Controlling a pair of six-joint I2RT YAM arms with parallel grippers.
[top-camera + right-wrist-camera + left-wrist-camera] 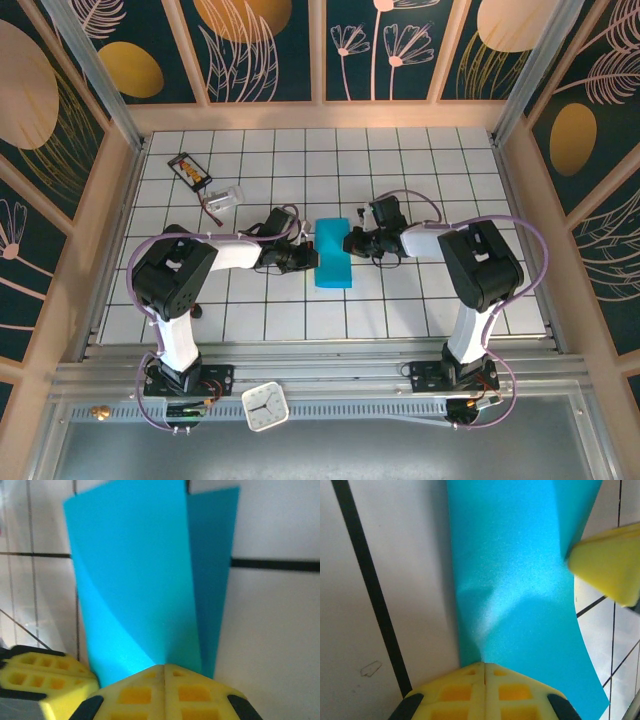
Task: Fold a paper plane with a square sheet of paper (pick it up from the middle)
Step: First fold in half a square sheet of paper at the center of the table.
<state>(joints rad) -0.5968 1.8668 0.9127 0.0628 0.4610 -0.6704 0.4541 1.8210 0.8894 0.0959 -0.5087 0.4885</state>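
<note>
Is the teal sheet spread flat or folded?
Folded: the square sheet of paper shows two overlapping layers in the right wrist view.

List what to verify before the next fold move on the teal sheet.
1. Left gripper shut on the square sheet of paper: ok.
2. Right gripper shut on the sheet: ok.
3. Sheet doubled over, two layers showing: ok.
4. Layers lying flat together: not ok, they splay apart.
5. Paper smooth near the left grip: not ok, buckled.
6. Black card apart from the sheet: ok.
</note>
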